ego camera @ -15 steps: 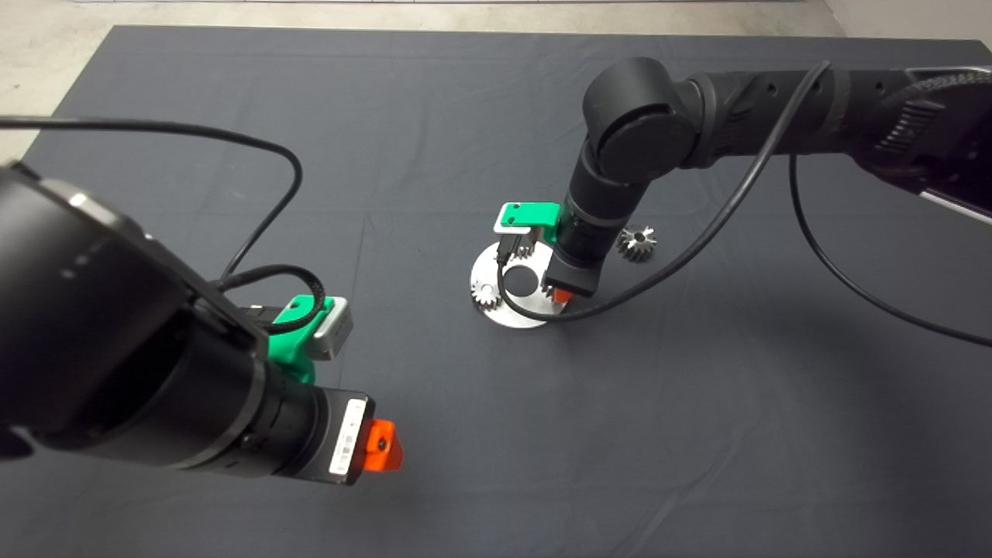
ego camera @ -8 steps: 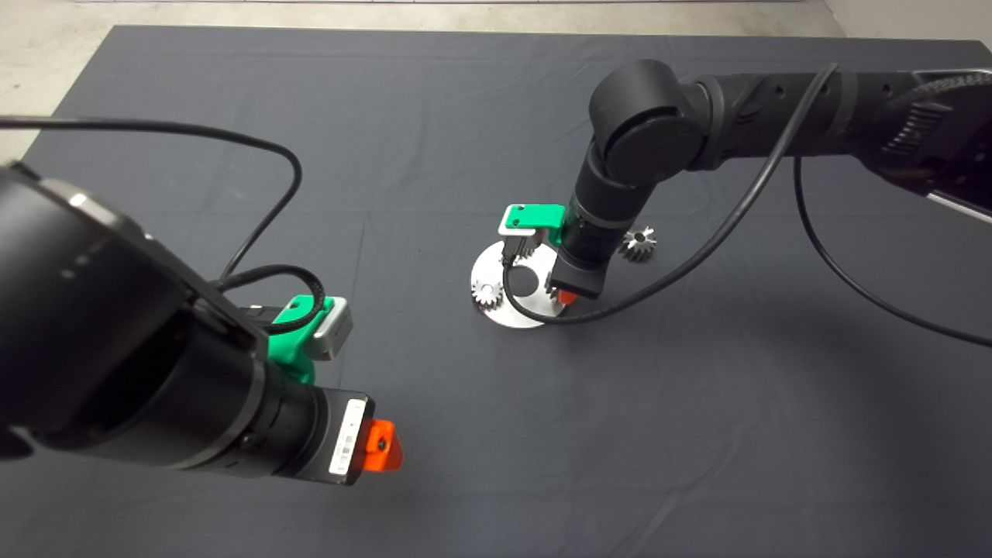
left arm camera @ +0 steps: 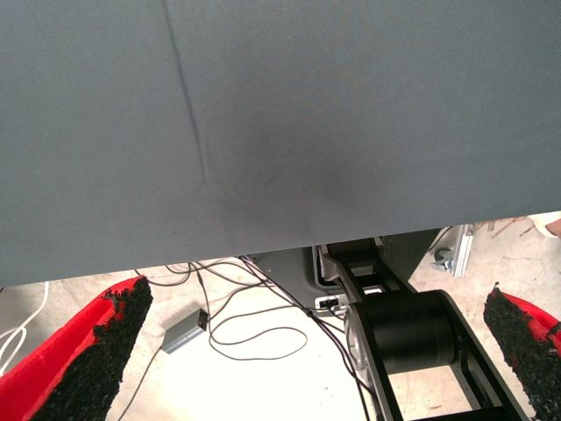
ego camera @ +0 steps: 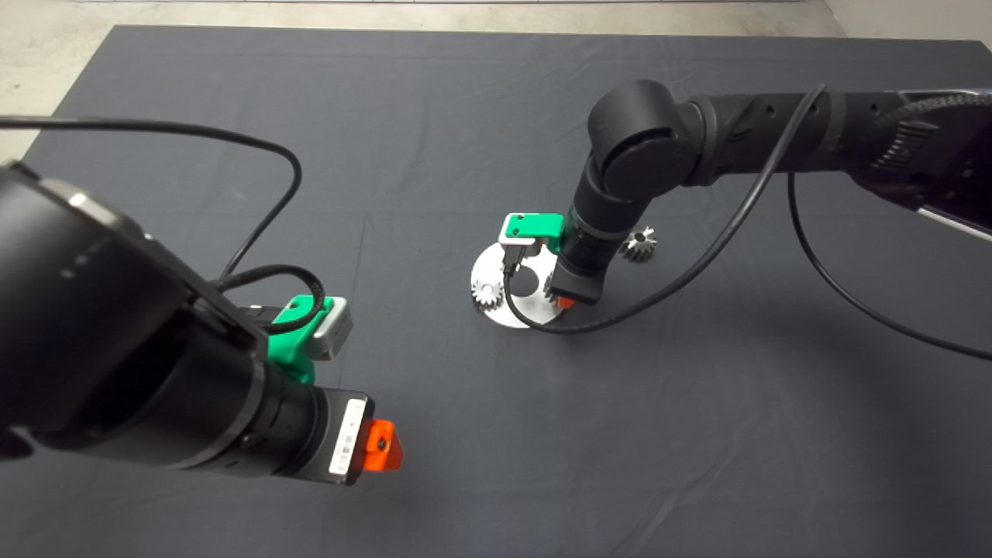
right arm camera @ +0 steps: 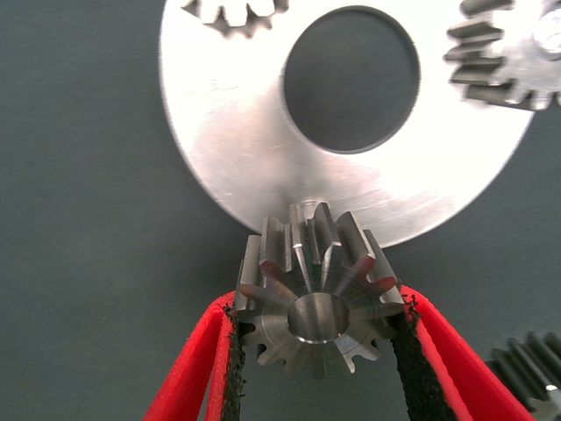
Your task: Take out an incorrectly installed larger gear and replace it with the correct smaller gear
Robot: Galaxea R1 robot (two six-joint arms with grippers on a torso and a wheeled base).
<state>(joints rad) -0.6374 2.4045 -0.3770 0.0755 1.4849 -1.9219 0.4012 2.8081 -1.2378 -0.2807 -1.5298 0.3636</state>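
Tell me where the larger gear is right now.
The larger gear is lying on the mat just right of the round metal plate in the head view.

Lighting is even and diffuse, with soft arm shadows on the mat [ego camera: 434, 116], glare on the metal plate [right arm camera: 237, 123], and the near left arm [ego camera: 116, 349] blurred.

dark grey mat [ego camera: 434, 116] spread over the table, creased near its middle. round silver plate [ego camera: 496, 310] with a large centre hole, flat on the mat. two small pale gears on the plate's rim [ego camera: 487, 293] [right arm camera: 517, 57]. pale floor [left arm camera: 263, 386] beyond the mat edge, strewn with thin cables and a small grey box [left arm camera: 184, 331].
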